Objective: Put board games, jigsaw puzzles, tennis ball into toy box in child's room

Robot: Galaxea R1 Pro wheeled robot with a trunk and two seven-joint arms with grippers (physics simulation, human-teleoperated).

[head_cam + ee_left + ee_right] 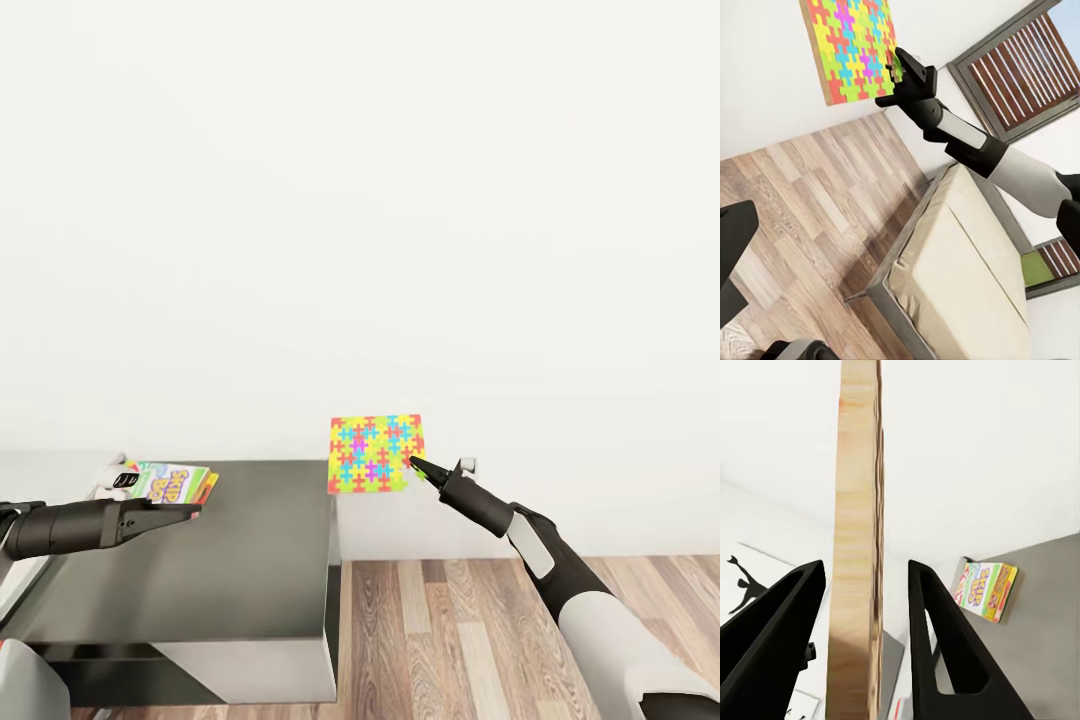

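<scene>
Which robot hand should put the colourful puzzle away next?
Right. The right gripper already holds the jigsaw puzzle by its edge, up in the air past the table. The left gripper hovers over the dark table by the SKIP-BO box.

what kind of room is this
Most likely a child's bedroom: a bed with a plain beige mattress stands on a wood-plank floor, a SKIP-BO game box lies on a dark grey desk, and the right gripper holds up a colourful jigsaw puzzle.
</scene>
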